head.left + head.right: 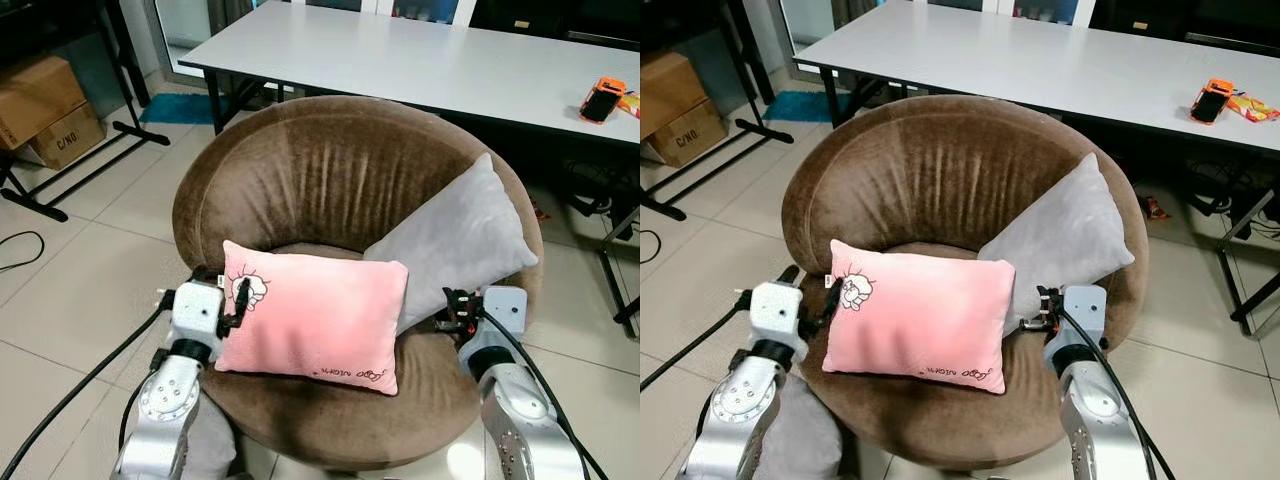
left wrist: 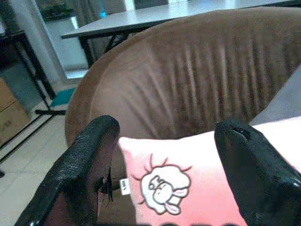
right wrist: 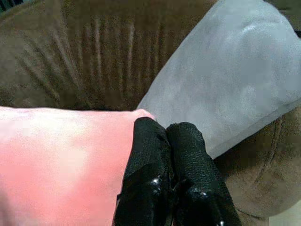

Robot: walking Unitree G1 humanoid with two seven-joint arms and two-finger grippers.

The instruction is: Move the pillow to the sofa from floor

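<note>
The brown sofa [image 1: 330, 180] already carries the pink pillow [image 1: 315, 315], propped on its seat between the two grippers. It looks light, soft and squashy, best pinched at the side edges. The left gripper [image 2: 162, 165] stands spread around one corner; the right gripper [image 3: 169, 136] is pressed together, clear of the opposite edge.

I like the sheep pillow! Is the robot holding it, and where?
It doesn't look so: the pink pillow sits between both grippers. The open left gripper is around its sheep corner; the shut right gripper is clear of its other end.
</note>
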